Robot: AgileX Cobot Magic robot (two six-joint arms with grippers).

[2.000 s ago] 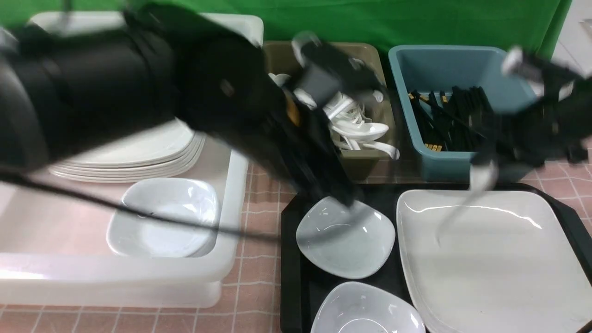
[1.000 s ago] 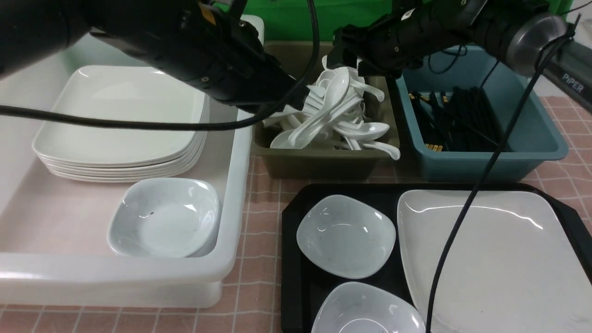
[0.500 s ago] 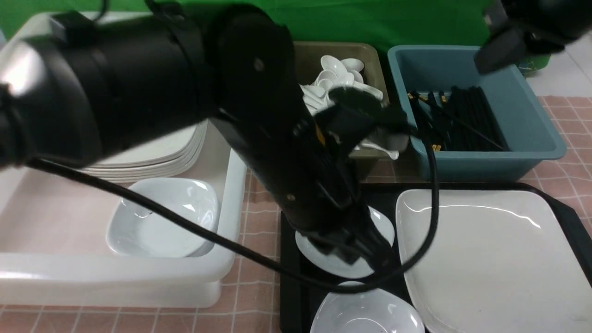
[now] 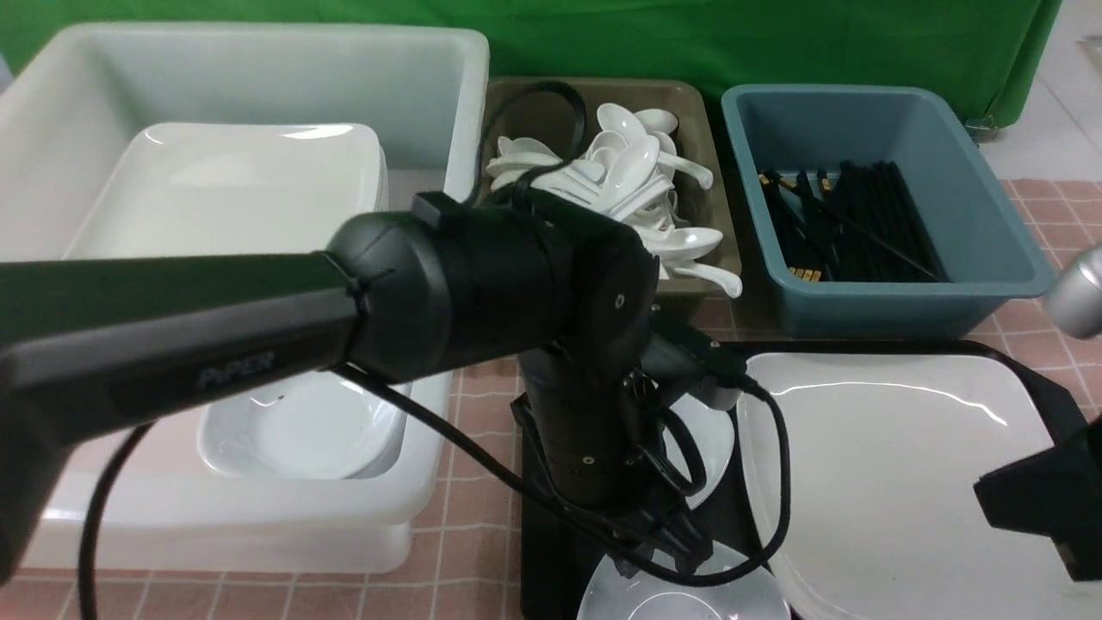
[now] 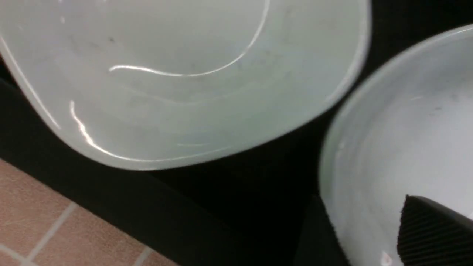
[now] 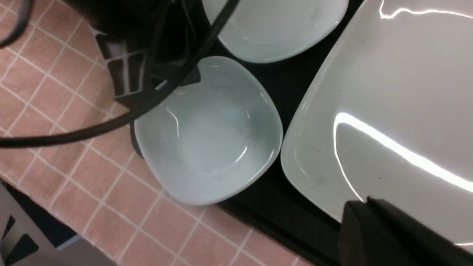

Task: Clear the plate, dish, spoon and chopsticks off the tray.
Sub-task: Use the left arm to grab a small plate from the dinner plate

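The left gripper (image 6: 177,79) has just swung down to the near dish (image 6: 210,133), at seven o'clock on the tray (image 4: 1046,392); whether it's open, I can't tell. The right gripper (image 6: 366,218), closed, now hangs over the plate (image 4: 878,465) at three o'clock. Dishes go next, I'd guess.

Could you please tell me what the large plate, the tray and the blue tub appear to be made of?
The plate looks like glazed ceramic or melamine: glossy white, sharp highlights. The tray seems black plastic, duller. The blue tub looks moulded plastic: smooth satin walls, rounded rim.
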